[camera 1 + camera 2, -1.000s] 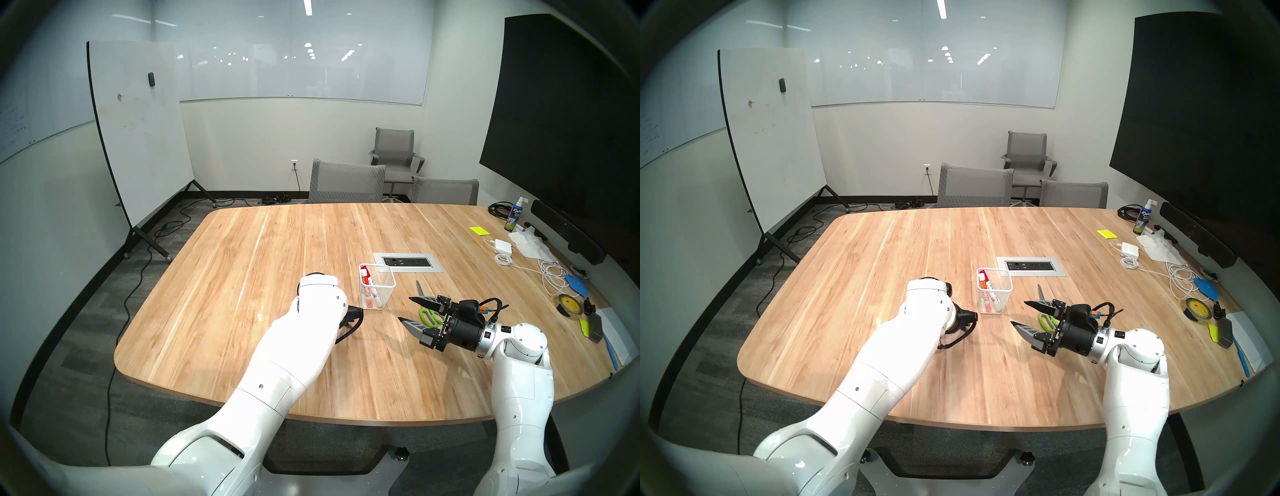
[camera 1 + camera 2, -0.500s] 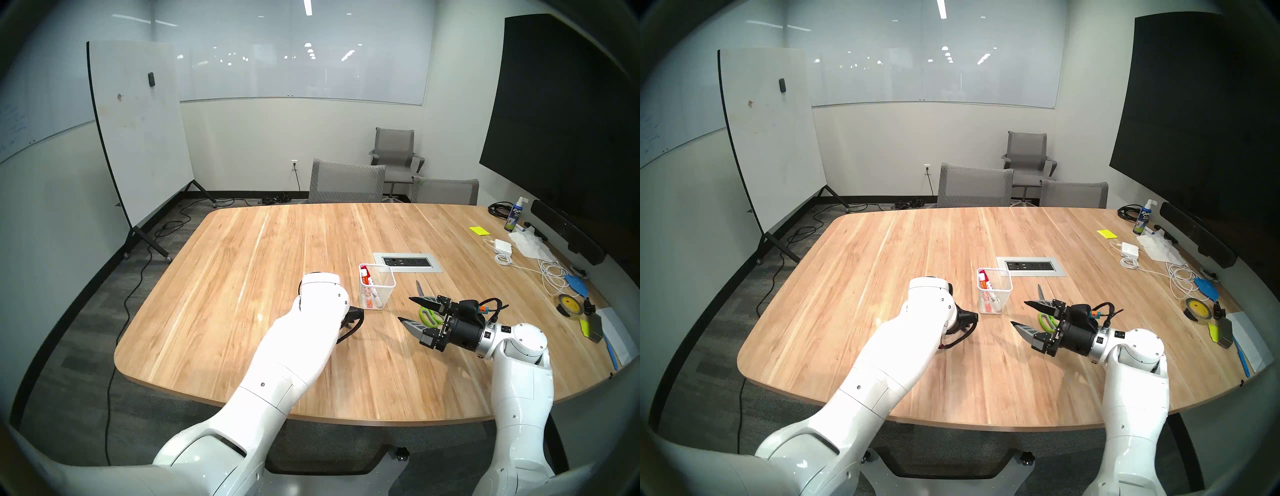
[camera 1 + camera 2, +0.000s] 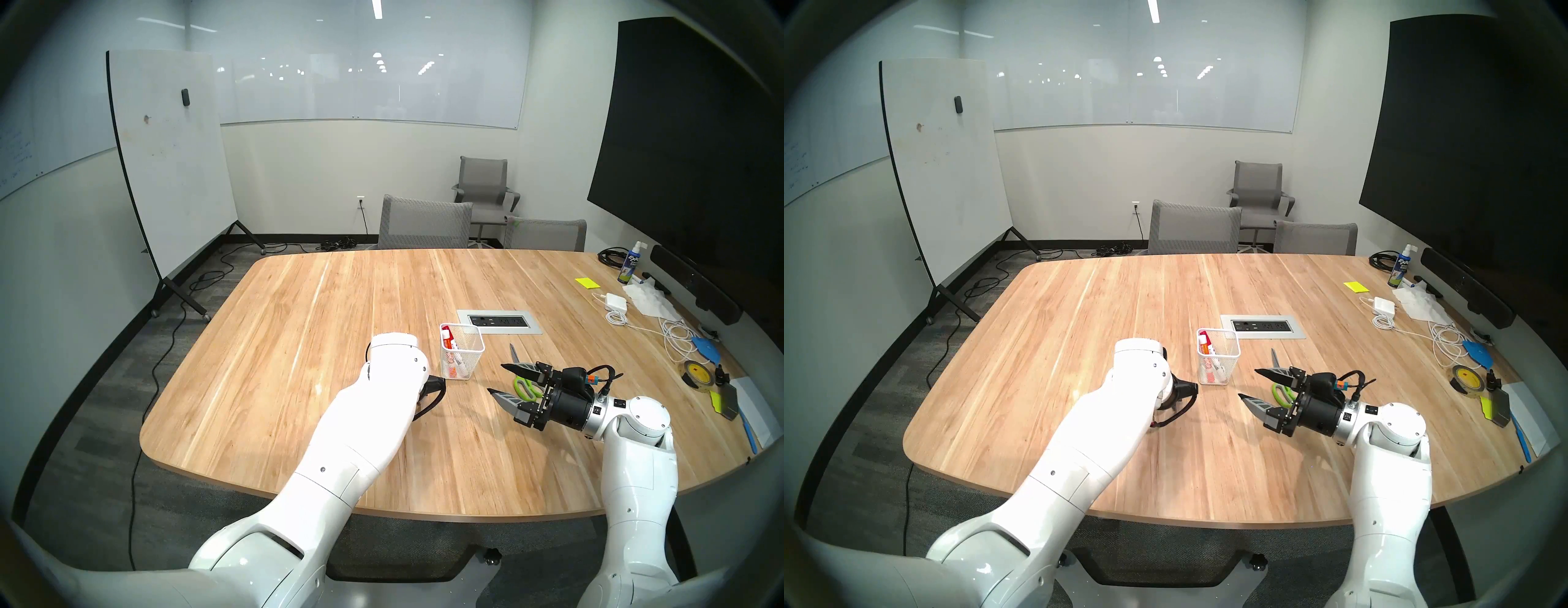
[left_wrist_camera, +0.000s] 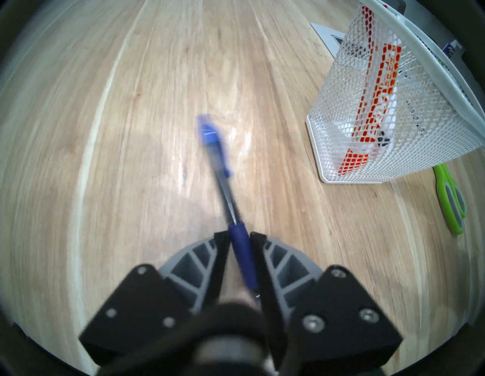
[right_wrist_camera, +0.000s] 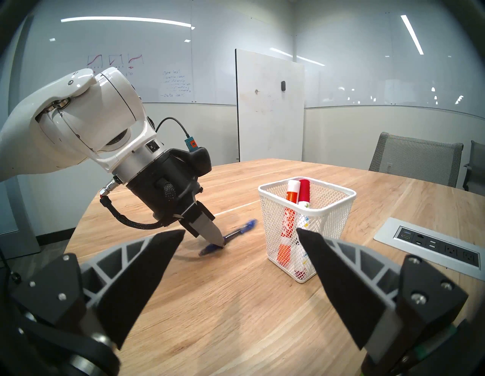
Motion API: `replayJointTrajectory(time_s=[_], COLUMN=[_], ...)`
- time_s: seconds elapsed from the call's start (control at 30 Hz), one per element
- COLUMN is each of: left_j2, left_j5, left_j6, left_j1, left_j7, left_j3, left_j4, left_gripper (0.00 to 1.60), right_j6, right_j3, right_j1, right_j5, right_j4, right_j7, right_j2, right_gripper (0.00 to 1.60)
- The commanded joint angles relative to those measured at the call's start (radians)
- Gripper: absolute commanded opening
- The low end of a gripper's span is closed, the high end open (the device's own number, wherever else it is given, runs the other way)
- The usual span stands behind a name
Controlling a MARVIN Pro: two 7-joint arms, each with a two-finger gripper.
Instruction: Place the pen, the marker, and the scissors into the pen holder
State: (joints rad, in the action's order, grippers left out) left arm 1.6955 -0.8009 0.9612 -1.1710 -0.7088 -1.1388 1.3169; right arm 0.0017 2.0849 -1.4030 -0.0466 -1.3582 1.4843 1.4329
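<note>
My left tool [image 4: 238, 237] points steeply down at the wooden surface [image 3: 382, 446], and its two fingers [image 4: 220, 252] are pressed in against the dark blue front section of the pen [image 4: 240, 244]. The pen's lighter blue far end is blurred and sticks out past the fingertips, away from me; from my right wrist view the pen [image 5: 231, 236] lies low over the wood with its far end tilted slightly up, pinched at the fingertips of the left tool [image 5: 219, 240]. I cannot tell whether its tip still touches the wood.

The pen holder [image 3: 462, 356] stands upright on the surface just to the right of my left tool, apart from it. Through its white mesh I see two thick markers: one with an orange band [image 5: 291, 193] and one with a red cap [image 5: 304, 191], both leaning against the holder's far-left corner.

The scissors [image 3: 524, 384] lie flat on the surface to the right of the holder, green handles toward me and blades pointing away, partly hidden behind my right tool [image 3: 496, 380]. That tool hangs level above the wood, pointing toward the holder, its fingers spread wide with nothing between them.
</note>
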Motion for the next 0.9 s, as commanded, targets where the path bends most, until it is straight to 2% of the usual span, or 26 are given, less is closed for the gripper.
replayJointTrajectory(time_s=[0.0,0.23,0.27,0.3,0.37,0.4,0.43,0.67,0.87], left_j2=[0.009,0.008,0.007,0.007,0.005,0.005,0.004,-0.007,-0.03], left_j5=[-0.009,-0.023,-0.025,-0.027,-0.029,-0.03,-0.031,-0.027,0.001], left_j6=[-0.001,-0.001,-0.001,-0.001,-0.001,-0.001,-0.001,-0.001,-0.009], left_j1=[0.01,0.015,0.016,0.017,0.017,0.017,0.018,0.012,-0.013], left_j7=[0.001,-0.001,-0.002,-0.002,-0.001,-0.001,0.0,0.001,-0.036], left_j3=[0.0,0.002,0.002,0.002,0.004,0.004,0.005,0.016,0.03], left_j4=[0.008,0.004,0.004,0.003,0.001,0.0,0.0,0.011,0.08], left_gripper=[0.12,0.36,0.46,0.48,0.43,0.14,0.0,0.0,0.0], right_j6=[0.001,0.001,0.001,0.001,0.001,0.001,0.001,0.001,0.001], right_j3=[-0.002,-0.001,0.0,0.0,0.0,0.0,0.0,0.002,0.003], right_j1=[0.014,0.015,0.015,0.015,0.016,0.016,0.016,0.016,0.017], right_j5=[0.005,0.003,0.002,0.002,0.002,0.002,0.002,0.0,-0.001], right_j4=[-0.017,-0.017,-0.017,-0.017,-0.017,-0.017,-0.017,-0.017,-0.017], right_j7=[-0.001,-0.001,-0.001,-0.001,-0.001,-0.001,-0.001,-0.001,-0.001], right_j2=[0.0,0.001,0.001,0.001,0.002,0.002,0.002,0.003,0.004], right_gripper=[1.6,1.6,1.6,1.6,1.6,1.6,1.6,1.6,1.6])
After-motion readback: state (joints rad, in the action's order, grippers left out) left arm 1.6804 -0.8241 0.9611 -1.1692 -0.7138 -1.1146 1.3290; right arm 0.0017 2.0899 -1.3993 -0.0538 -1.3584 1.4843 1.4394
